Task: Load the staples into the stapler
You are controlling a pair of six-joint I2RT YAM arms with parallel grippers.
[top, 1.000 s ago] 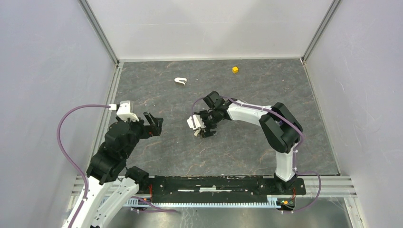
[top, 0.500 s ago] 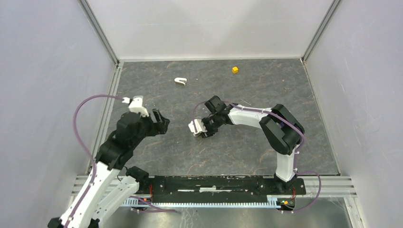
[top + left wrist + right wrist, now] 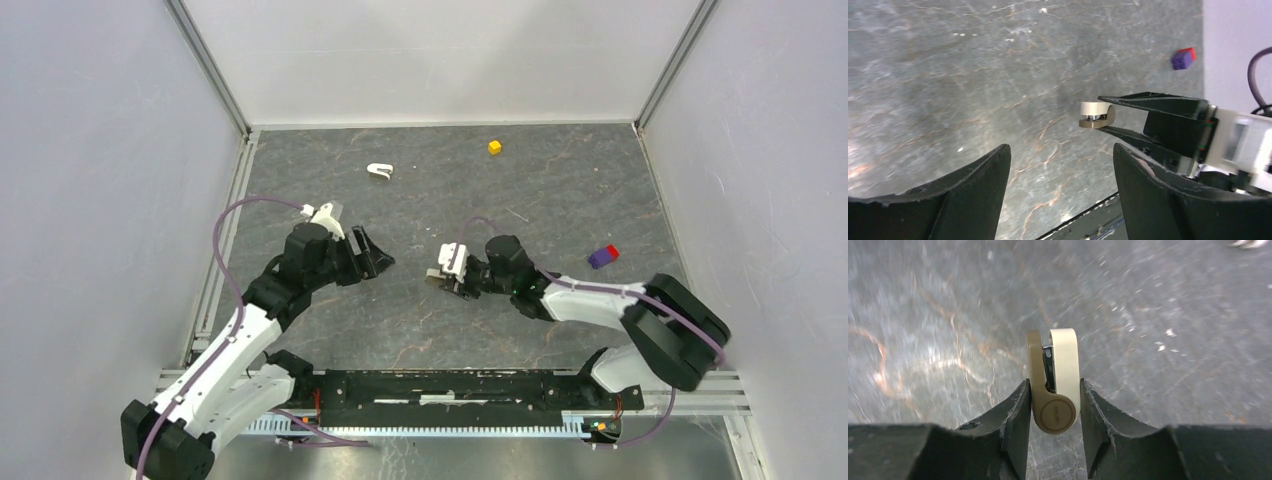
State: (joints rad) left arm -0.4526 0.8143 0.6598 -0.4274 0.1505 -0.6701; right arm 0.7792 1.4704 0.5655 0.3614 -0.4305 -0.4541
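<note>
The stapler [image 3: 1054, 375], a small cream and tan one, stands on edge between the fingers of my right gripper [image 3: 1054, 385], which is shut on its hinge end. In the top view the stapler [image 3: 438, 279] is held near the table's middle by that right gripper [image 3: 447, 278], which points left. My left gripper [image 3: 378, 258] hangs open just left of it and faces it. Nothing lies between the left gripper's [image 3: 1062, 150] fingers, and the stapler [image 3: 1096, 114] shows beyond them. A thin pale sliver [image 3: 516, 213] behind the right arm may be the staples; I cannot tell.
A white curved piece [image 3: 380, 170] lies at the back left and a yellow cube [image 3: 494, 147] at the back middle. A purple and red block [image 3: 603, 256] sits to the right. Walls with metal rails close in the table on three sides.
My right gripper closed on the stapler and shifted right and nearer as its arm swung outward, uncovering the purple block. The left arm reached right toward the stapler, its jaws narrowing a little.
</note>
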